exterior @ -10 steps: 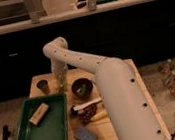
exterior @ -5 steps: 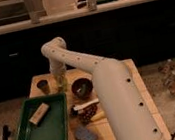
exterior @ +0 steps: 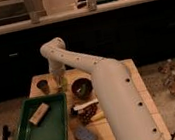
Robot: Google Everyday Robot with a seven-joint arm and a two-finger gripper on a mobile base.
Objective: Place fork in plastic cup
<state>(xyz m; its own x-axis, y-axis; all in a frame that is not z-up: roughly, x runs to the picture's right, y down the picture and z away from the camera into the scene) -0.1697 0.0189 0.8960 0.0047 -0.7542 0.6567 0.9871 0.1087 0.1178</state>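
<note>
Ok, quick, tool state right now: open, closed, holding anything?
The tool: cannot be told. It sits low over the back left of the wooden table, just right of the small dark cup.

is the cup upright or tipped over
Upright: the cup stands on the table, opening up. The hand is close beside it.

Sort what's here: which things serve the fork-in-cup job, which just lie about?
Job: gripper, low beside the small cup; fork not discernible.
Lying about: green tray, tan block in it, dark bowl, blue sponge.
</note>
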